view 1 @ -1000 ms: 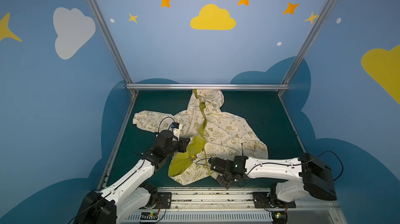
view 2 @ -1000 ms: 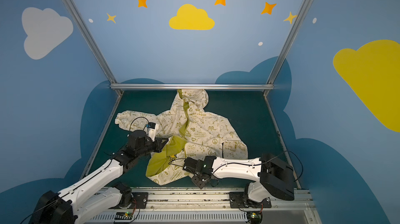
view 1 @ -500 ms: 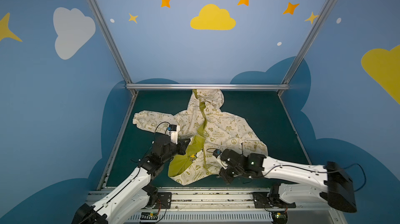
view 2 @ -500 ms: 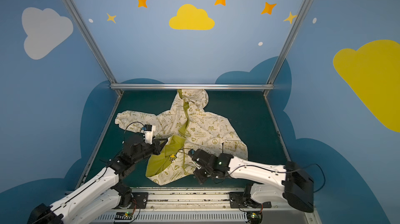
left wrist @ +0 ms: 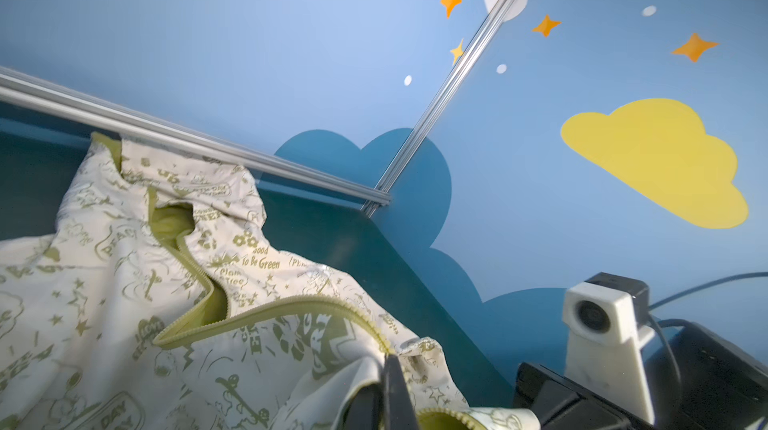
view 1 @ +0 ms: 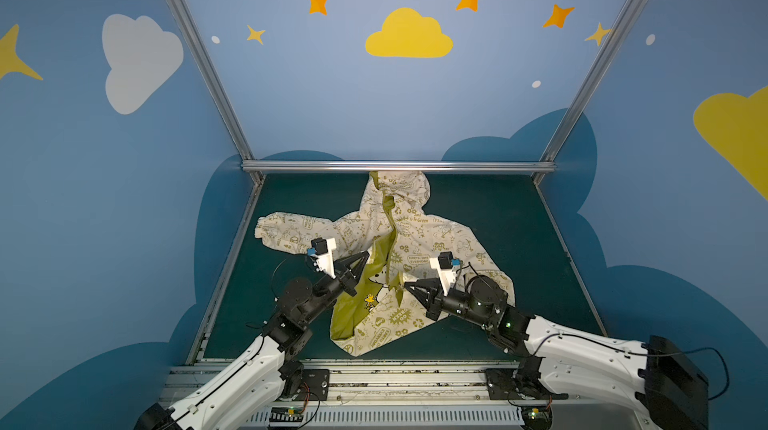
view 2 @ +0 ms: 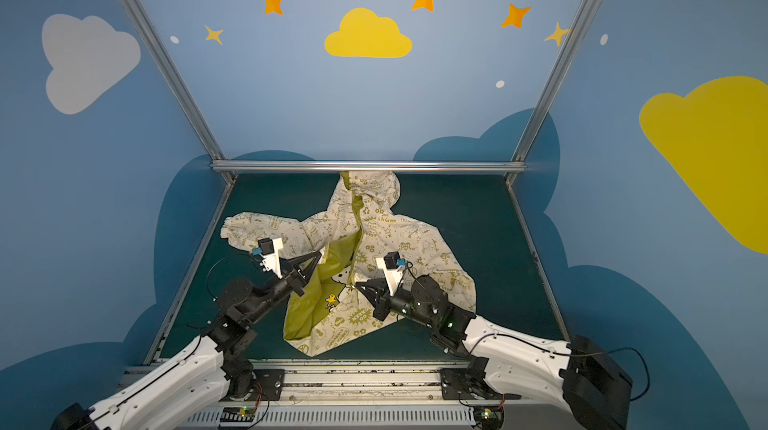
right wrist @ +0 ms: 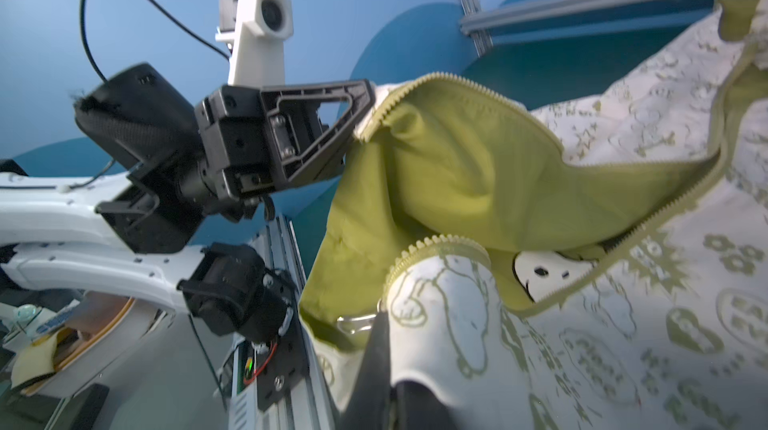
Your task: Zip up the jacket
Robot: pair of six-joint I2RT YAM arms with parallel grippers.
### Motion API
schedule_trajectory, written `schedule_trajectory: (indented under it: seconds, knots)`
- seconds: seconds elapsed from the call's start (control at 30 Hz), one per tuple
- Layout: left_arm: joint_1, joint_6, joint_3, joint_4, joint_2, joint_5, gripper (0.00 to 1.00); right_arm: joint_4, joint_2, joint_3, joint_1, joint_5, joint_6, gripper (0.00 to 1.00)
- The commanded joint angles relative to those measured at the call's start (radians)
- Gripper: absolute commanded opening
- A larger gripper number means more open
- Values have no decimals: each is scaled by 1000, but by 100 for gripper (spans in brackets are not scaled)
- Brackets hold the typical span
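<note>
On the dark green table point(view 1: 478, 220) lies the jacket point(view 1: 419, 241), hood toward the far side, cream cloth covered in olive print. Its lower front gapes, showing olive lining. Higher up, the zipper point(left wrist: 291, 303) is unjoined too. The left jaws are clamped on one raised zipper edge, and the right jaws on the opposite edge.

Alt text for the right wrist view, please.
The jacket, cream with olive print, is held open between two grippers, its olive lining and unjoined zipper teeth showing. The left gripper pinches one zipper edge; the right gripper is shut on the other front edge.
</note>
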Motion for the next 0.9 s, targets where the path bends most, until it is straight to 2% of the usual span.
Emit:
schedule_trajectory:
  seconds: [0.0,0.2,0.33,0.53,0.87]
  knots:
    - [-7,57,10,150,10,-9,3,291,69,73,-19,-24,-96,0]
    - [-12,77,20,223,36,-62,3,441,210,179,-81,-70,-119,0]
    - [-12,86,43,309,78,-86,3,493,257,228,-100,-103,-54,0]
    - [-13,85,83,415,138,-123,3,521,262,232,-92,-133,42,0]
    - [-39,125,101,505,169,-112,3,542,273,245,-67,-169,96,0]
